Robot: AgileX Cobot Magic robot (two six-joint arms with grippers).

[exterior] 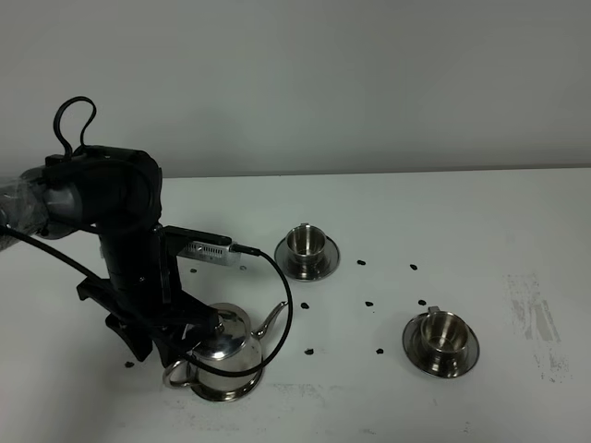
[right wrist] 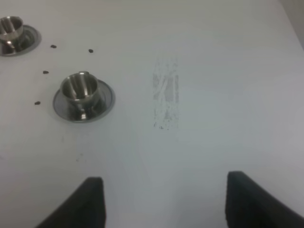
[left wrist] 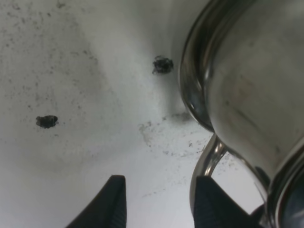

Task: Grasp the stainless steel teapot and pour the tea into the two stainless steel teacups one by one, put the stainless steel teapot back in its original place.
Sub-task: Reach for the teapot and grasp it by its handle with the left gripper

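Left gripper (left wrist: 159, 183): jaws are standing apart and clamping nothing; bare table (exterior: 462, 212) is showing between the two fingers.
Teapot (exterior: 226, 355): it is sitting upright just beside the left jaws, its polished body (left wrist: 247, 85) bulging past one finger and its spout pointing away from them.
Teapot handle (left wrist: 206, 161): the thin steel loop is running down outside the gap, below and beside one finger (left wrist: 213, 204); the other finger (left wrist: 111, 202) is standing clear of it.
Base of the teapot (exterior: 217, 395): its round rim is peeking out below the pot's body, close under the left jaws.
Right gripper (right wrist: 165, 176): jaws are spread wide over bare table, with nothing between them.
Near cup (right wrist: 79, 88): it is standing on its saucer (right wrist: 107, 99), ahead of the right jaws and off to one side, well apart from them.
Far cup (right wrist: 10, 26): it is sitting on its own saucer beyond the near cup, further from the right jaws.
Dark specks (left wrist: 163, 65): these are dotting the table ahead of the left jaws.
Grey scuff (right wrist: 166, 92): it is lying straight ahead of the right jaws.
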